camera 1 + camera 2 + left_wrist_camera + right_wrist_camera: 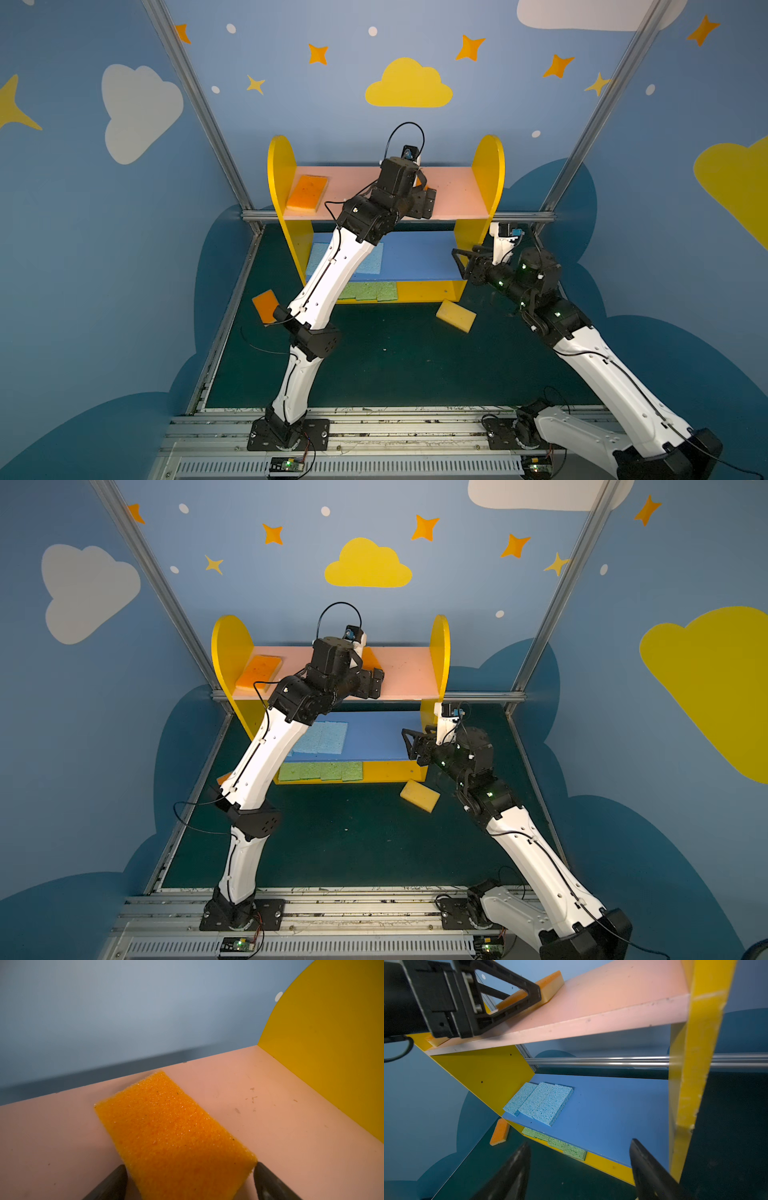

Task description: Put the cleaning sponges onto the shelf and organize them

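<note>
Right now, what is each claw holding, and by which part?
Right gripper: nothing. Left gripper straddles one end of the orange sponge on the pink board; grip cannot be told.

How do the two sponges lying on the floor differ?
The left sponge shows its orange face; the right sponge shows its yellow face. The left sponge lies beside the shelf's left panel; the right sponge lies in front of its right end. Both lie off the shelf.
</note>
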Controlling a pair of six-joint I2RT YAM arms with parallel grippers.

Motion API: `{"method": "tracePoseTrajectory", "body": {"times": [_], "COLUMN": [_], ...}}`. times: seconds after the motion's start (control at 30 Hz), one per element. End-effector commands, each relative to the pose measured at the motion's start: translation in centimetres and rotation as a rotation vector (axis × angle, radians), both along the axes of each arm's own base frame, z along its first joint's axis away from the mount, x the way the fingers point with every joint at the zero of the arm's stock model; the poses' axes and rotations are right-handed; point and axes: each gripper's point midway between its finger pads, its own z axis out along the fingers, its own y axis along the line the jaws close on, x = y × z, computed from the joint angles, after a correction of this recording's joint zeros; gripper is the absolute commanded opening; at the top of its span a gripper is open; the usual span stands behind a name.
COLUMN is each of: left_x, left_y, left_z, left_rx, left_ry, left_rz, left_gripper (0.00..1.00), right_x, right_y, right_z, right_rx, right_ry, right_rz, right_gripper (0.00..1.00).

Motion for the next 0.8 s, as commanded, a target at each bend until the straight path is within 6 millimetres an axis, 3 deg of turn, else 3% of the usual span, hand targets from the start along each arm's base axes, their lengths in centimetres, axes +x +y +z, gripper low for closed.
{"method": "tracePoseTrajectory", "body": {"times": [0.0,0.07,0.23,0.77], "left_x": [0.3,0.3,0.0,-2.7], "left_y": [0.6,0.7,1.0,2.0], "left_z": [-0.7,-1.0,-0.8,1.2], "left_rx": [0.02,0.029,0.035,0.003], "left_ry": [0.017,0.023,0.02,-0.012], "left_rz": [0.038,0.04,0.048,0.03], "left_gripper": [0.91,0.85,0.6,0.41], "right_x": [-0.5,-0.5,-0.6,-0.5], "right_y": [-0.1,-0.1,-0.1,-0.1], "right_z": [0.1,0.1,0.1,0.2], "right_rx": [-0.002,0.0,0.004,0.007], "right_ry": [-0.014,-0.016,-0.018,-0.016], "right_rz": [0.014,0.012,0.013,0.008], "right_gripper": [0.73,0.72,0.7,0.68]}}
